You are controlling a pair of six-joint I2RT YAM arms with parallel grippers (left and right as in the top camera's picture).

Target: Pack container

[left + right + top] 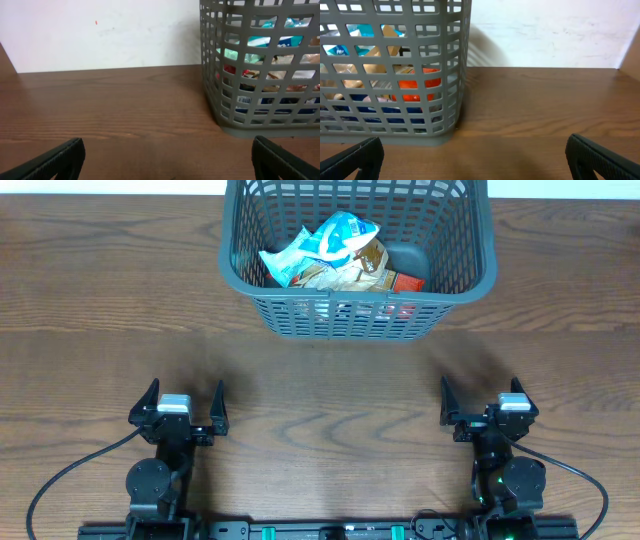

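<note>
The dark grey lattice basket (455,288) stands at the back middle of the wooden table. Inside it lie a blue-and-white snack packet (325,242), a brown packet (358,268) and a red one (407,283). The basket also shows in the left wrist view (260,122) at the right and in the right wrist view (385,131) at the left, with packets visible through the slots. My left gripper (184,404) is open and empty near the front left. My right gripper (483,399) is open and empty near the front right. Both are well short of the basket.
A white wall (100,35) runs behind the table's far edge. Black cables (70,470) trail from both arm bases at the front edge. Bare brown wood lies between the grippers and the basket.
</note>
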